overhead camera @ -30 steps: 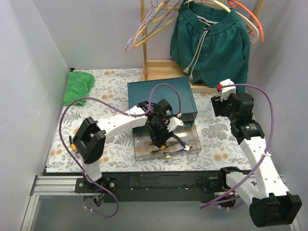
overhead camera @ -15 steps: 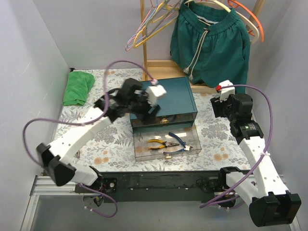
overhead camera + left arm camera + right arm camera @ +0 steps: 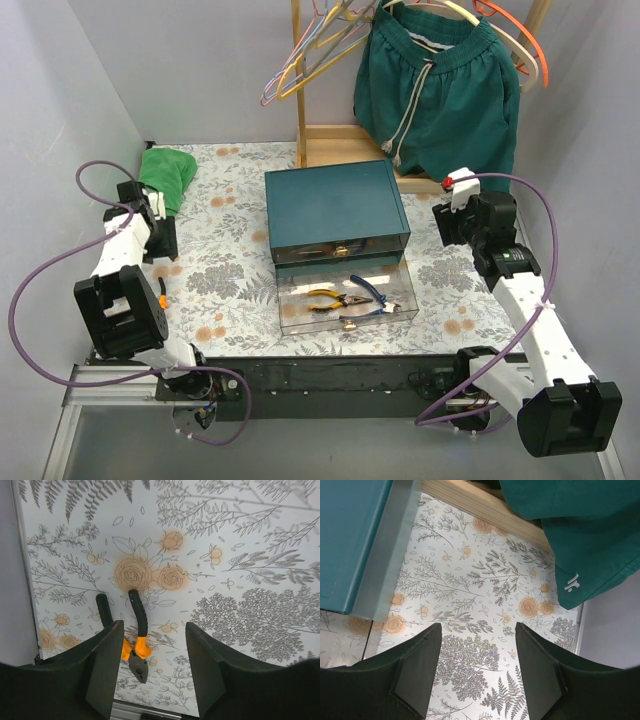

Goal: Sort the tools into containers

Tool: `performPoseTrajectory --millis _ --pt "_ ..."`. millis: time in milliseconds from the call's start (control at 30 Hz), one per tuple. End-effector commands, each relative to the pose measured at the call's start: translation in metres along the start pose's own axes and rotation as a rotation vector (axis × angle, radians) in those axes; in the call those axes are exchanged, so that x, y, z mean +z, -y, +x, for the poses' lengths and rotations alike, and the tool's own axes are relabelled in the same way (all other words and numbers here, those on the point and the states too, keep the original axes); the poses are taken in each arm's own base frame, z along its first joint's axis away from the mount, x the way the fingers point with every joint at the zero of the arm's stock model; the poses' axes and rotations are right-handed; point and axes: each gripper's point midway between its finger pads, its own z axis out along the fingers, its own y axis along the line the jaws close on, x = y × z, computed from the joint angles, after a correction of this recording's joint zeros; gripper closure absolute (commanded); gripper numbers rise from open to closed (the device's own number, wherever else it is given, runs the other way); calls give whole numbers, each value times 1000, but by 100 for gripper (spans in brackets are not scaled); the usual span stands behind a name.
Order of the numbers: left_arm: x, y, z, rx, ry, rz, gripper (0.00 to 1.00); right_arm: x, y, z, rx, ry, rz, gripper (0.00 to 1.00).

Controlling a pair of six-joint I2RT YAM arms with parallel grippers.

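Orange-and-black-handled pliers (image 3: pixel 133 645) lie on the floral table cover near its left edge, between and just below my left gripper's (image 3: pixel 152 680) open, empty fingers; they show as a small orange spot in the top view (image 3: pixel 162 296). The left gripper (image 3: pixel 163 240) hovers at the table's left side. The dark teal box (image 3: pixel 335 200) has its lower clear drawer (image 3: pixel 400 312) pulled out, holding a yellow-handled tool (image 3: pixel 322 295) and a blue-handled tool (image 3: pixel 368 290). My right gripper (image 3: pixel 452 222) is open and empty, right of the box (image 3: pixel 350 535); its fingers frame bare cover (image 3: pixel 477 680).
A folded green cloth (image 3: pixel 163 180) lies at the back left. A wooden rack (image 3: pixel 340 140) with hangers and green shorts (image 3: pixel 440 90) stands behind the box; the shorts' hem shows in the right wrist view (image 3: pixel 580 540). A wall runs along the table's left edge (image 3: pixel 10 580).
My left arm has lifted out of the lower drawer, swung over the box and folded back to the far left, above the pliers. The right arm has barely moved.
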Motion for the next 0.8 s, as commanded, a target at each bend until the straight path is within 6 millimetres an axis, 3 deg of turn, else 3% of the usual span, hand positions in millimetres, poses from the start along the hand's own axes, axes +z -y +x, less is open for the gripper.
performPoseTrajectory --millis 0,200,367,433,600,700,733,767 --pt "12 -5 22 10 -57 -35 48 -1 10 -33 4 75 13 31" --pt "40 -11 43 -28 -96 -29 50 1 12 -39 7 65 10 31" --pt "50 -28 50 -96 -110 -53 51 -3 10 -30 -6 46 5 31" --pt "56 -23 63 -103 -165 -20 52 -4 9 -26 -5 41 5 31" --pt "65 -3 86 -108 -267 83 79 -5 13 -22 2 31 16 31" --pt "62 11 92 -112 -307 161 84 -4 15 -22 -1 31 20 31" --pt "59 14 95 -116 -328 179 97 -4 16 -21 0 30 23 31" --pt "56 18 91 -116 -322 207 100 -3 15 -21 2 29 22 31"
